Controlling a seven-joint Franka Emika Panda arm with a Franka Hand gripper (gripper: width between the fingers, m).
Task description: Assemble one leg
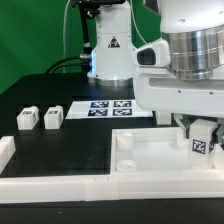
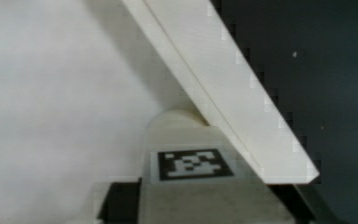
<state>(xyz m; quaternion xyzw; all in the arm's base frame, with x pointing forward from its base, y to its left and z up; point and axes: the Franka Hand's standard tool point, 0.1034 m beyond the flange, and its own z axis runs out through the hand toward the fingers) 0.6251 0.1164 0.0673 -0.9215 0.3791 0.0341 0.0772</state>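
My gripper (image 1: 199, 130) is shut on a leg (image 1: 201, 141), a small white block with a black-and-white tag facing the camera. It holds the leg upright over the large white tray-like piece (image 1: 160, 165), near that piece's corner at the exterior view's right. In the wrist view the leg (image 2: 197, 150) sits between my dark fingers (image 2: 130, 203), close against the piece's raised rim (image 2: 211, 80). The leg's lower end is hidden. Two more legs (image 1: 27, 119) (image 1: 52, 116) lie on the black table at the exterior view's left.
The marker board (image 1: 110, 106) lies behind the tray-like piece. Two round sockets (image 1: 125, 143) (image 1: 127, 163) show at that piece's left side. A white wall (image 1: 40, 185) runs along the table's front left. The robot base (image 1: 110, 50) stands at the back.
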